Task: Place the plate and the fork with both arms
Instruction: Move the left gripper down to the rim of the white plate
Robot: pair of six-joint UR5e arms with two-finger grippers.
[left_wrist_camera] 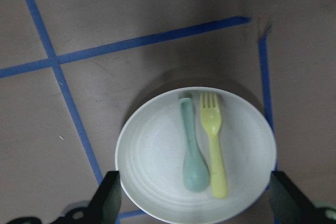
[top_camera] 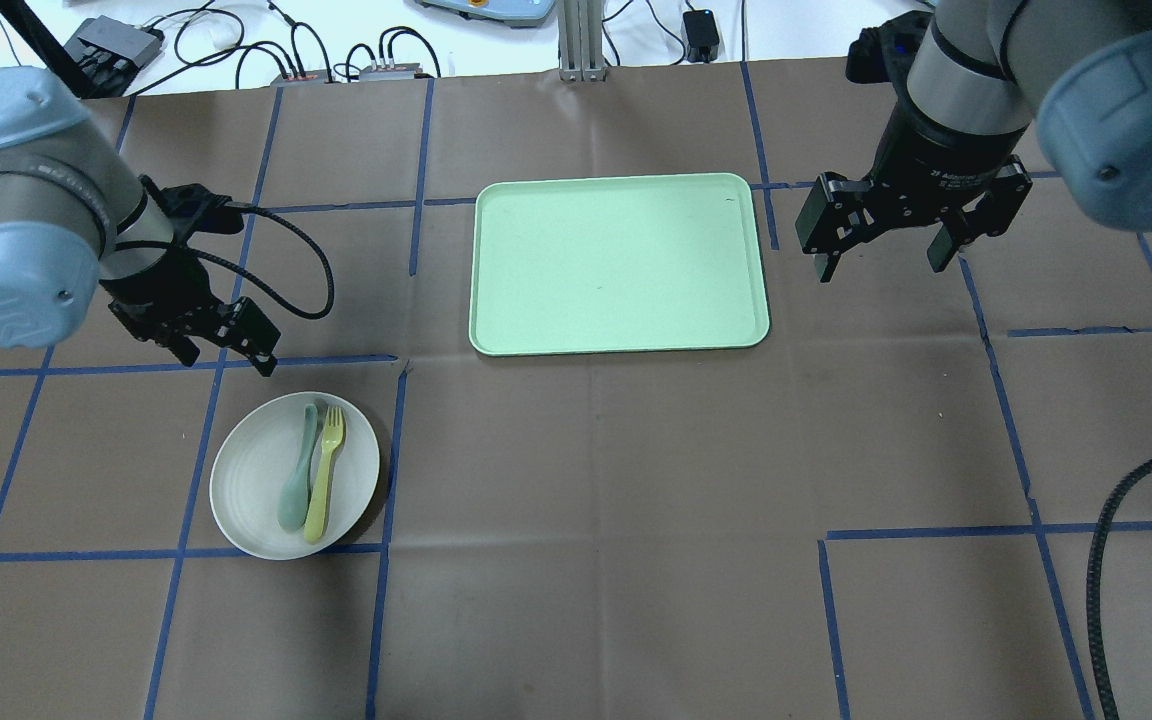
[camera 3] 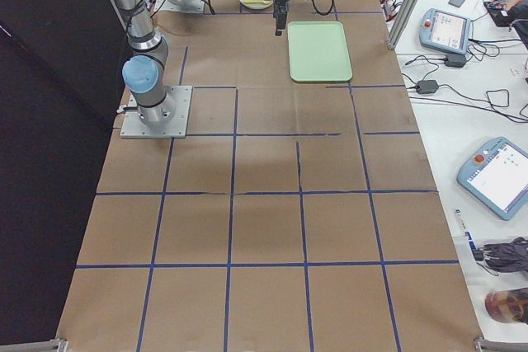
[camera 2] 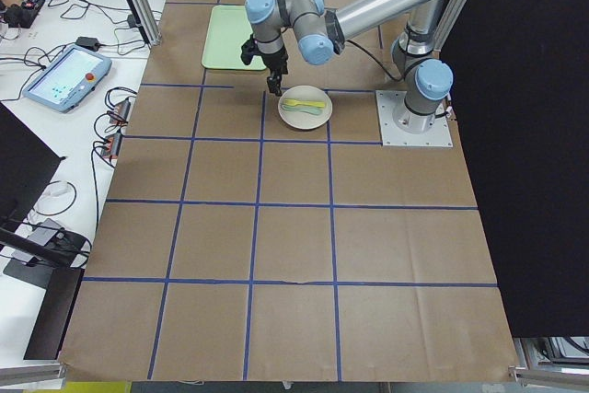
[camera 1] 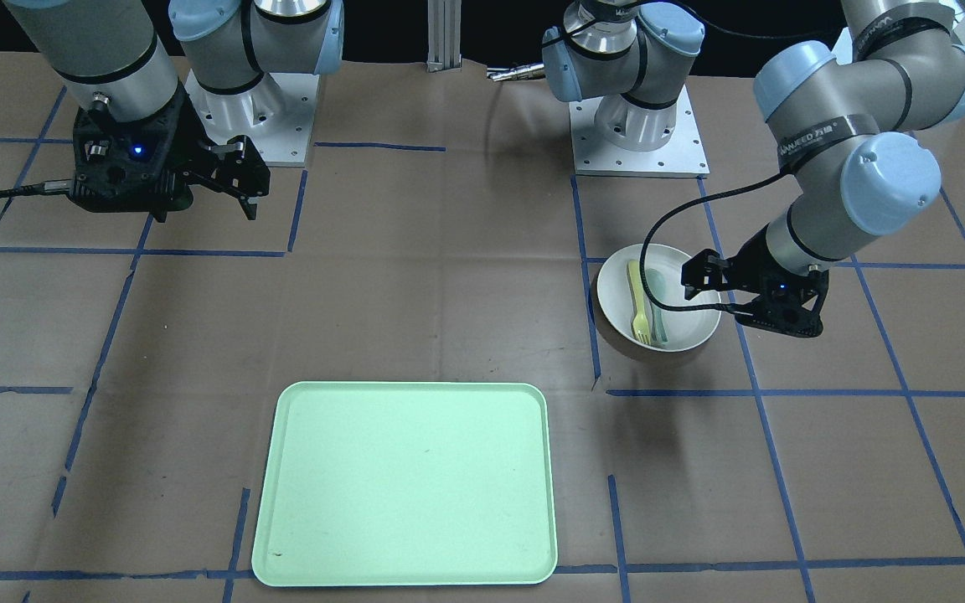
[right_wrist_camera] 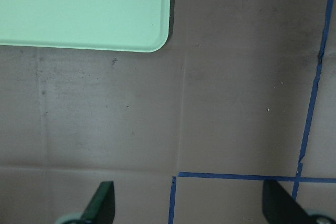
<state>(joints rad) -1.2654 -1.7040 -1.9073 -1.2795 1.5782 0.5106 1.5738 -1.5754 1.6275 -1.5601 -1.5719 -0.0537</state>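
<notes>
Big green tray (top_camera: 620, 263) flat on the brown table (top_camera: 636, 520). White plate (top_camera: 251, 490) well apart from it, on the table. Yellow fork (top_camera: 324, 474) inside, beside a spoon (top_camera: 297, 483). Left gripper (top_camera: 226, 347) over the plate's edge, wide, holding nothing. Right gripper (top_camera: 886, 250) beside the tray, wide too.

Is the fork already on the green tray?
No, the fork lies in the plate beside a spoon, and the tray holds nothing.
</notes>
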